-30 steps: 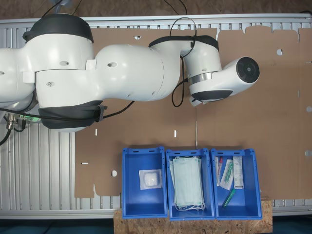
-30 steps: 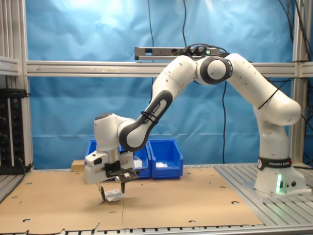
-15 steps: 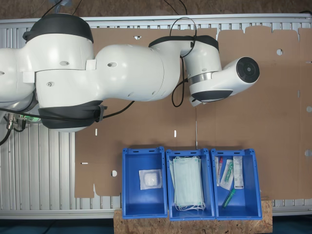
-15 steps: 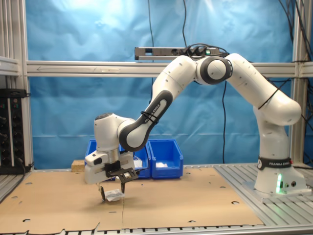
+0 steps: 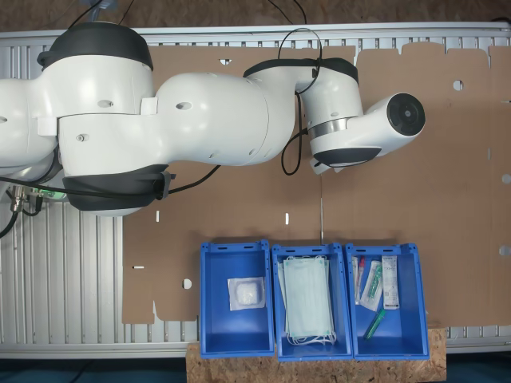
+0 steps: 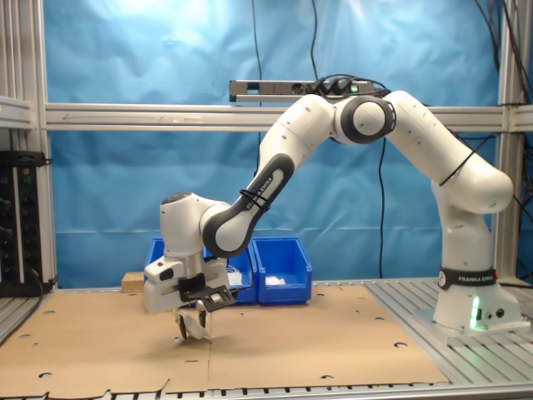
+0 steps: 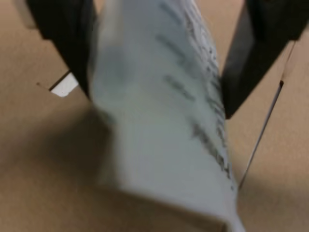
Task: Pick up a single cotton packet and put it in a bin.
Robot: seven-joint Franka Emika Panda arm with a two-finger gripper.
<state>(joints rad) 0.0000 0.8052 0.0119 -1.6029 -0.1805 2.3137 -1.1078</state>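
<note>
- Jaws of the gripper (image 6: 192, 323) are closing on the cotton packet (image 7: 159, 121); in the wrist view the two dark fingers (image 7: 65, 43) press against either side of the white packet, which is being pinched between them and shows dark print down its face.
- Panda arm (image 6: 366, 158) arcs from its base on the second exterior view's right over and down to the cardboard sheet (image 6: 316, 350) that covers the counter (image 6: 466, 354); in the first exterior view the arm's white links (image 5: 160, 120) span the upper part of the picture.
- Cardboard sheet (image 5: 447, 199) lies flat, brown, with small cut-outs, on the ribbed metal counter (image 5: 72, 279).
- Three blue bins sit side by side at the sheet's edge in the first exterior view: the bin at the first exterior view's left (image 5: 209, 315) holds a plump white packet (image 5: 245, 294), the middle bin (image 5: 276, 335) holds a stack of pale green face masks (image 5: 306, 302), and the bin at the first exterior view's right (image 5: 413, 319) holds several slim wrapped items (image 5: 375, 287).
- In the second exterior view the cotton packet (image 6: 192, 327) still rests on the cardboard between the fingers, well apart from the bins (image 6: 283, 271) behind.
</note>
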